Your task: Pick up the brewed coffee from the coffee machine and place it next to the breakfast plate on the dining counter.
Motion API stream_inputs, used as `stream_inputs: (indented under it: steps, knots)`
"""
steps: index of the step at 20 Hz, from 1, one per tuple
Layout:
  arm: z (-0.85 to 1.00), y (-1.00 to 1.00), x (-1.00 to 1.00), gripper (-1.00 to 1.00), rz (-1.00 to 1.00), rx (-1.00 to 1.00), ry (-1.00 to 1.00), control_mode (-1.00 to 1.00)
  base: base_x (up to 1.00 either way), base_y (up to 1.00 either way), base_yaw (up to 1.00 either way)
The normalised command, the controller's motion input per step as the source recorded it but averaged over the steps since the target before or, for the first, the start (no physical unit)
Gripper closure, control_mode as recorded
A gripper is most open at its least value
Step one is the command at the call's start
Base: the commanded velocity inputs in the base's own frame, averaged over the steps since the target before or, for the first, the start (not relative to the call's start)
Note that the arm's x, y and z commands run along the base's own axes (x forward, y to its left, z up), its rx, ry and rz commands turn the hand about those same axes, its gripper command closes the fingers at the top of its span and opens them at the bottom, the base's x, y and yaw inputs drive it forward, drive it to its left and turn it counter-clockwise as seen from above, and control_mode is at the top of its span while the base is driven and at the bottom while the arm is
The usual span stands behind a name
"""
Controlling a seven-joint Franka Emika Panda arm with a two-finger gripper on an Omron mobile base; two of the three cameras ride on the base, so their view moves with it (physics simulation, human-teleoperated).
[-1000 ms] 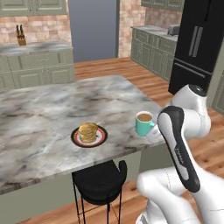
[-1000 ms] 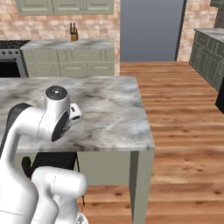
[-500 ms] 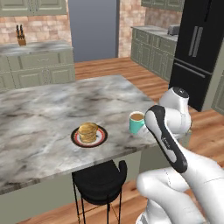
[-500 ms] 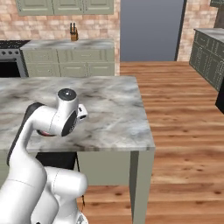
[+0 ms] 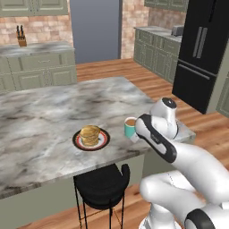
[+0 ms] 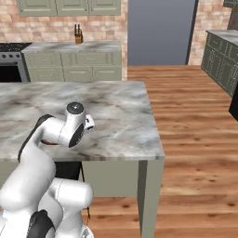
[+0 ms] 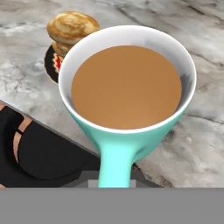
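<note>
left base view has the dining counter (image 5: 53, 107) taking up most of the frame, grey-white veined marble top w/ olive green base. breakfast plate (image 5: 91, 139) sits near the counter's front edge, pancake stack on it. brewed coffee (image 5: 130, 127) is just beside the plate on the side toward the black fridge (image 5: 203, 49), teal mug w/ light brown coffee, near that same front edge. can't tell from the base views if the mug is down on the marble or a bit above it. black stool (image 5: 102, 185) is tucked under the counter below the plate.

hand view is basically looking into the mug, handle pointing back at the cam. gripper's tips aren't visible so can't tell if it's pinching the handle or spread apart.

room: wood plank floor (image 6: 190, 111), brick tile walls, green cabinets w/ marble tops behind the counter, knife block (image 6: 78, 36) on the back one, stove (image 6: 10, 62) at the far end of that run.
</note>
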Motion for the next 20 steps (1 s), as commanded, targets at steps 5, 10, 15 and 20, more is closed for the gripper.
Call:
stream_inputs:
  steps: [5, 10, 15, 20]
  knots:
    - [-0.23, 0.0, 0.51, 1.0, -0.03, 0.0, 0.02, -1.0, 0.0, 0.0, 0.0]
    - [-0.3, 0.12, 0.57, 1.0, 0.0, 0.0, 0.03, -1.0, 0.0, 0.0, 0.0]
    - [-0.33, 0.13, 0.51, 1.0, 0.0, 0.0, 0.01, -1.0, 0.0, 0.0, 0.0]
    - [-0.39, 0.01, 0.51, 1.0, 0.0, 0.0, 0.01, -1.0, 0.0, 0.0, 0.0]
